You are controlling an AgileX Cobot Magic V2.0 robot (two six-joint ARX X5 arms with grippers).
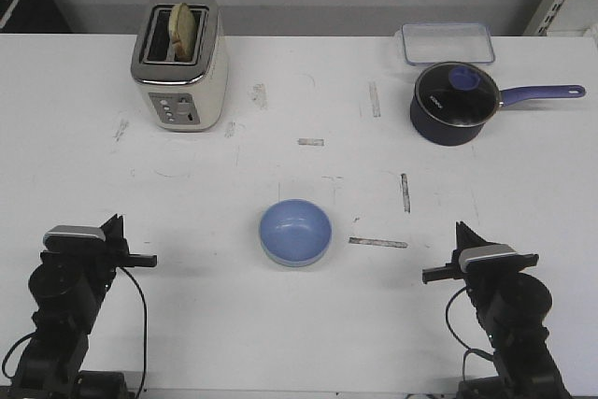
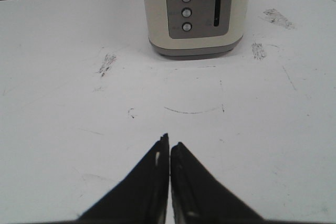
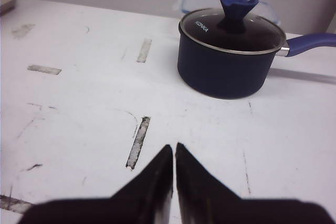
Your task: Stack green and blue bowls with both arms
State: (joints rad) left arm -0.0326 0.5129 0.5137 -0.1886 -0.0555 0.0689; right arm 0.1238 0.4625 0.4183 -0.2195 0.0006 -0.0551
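Hands sit low at the near corners, left hand point(image 1: 140, 259) and right hand point(image 1: 434, 275) both clenched on nothing, tips pointing inward, apparently parked well away from the work. Between them, near the middle of the surface point(image 1: 187, 184), the blue bowl point(image 1: 295, 231) sits upright; a pale edge under it may be the green bowl, but that cannot be told. Far left stands a toaster point(image 1: 179, 63), far right a navy pot point(image 1: 453, 103) and clear container point(image 1: 448, 42); nothing blocks either reach.
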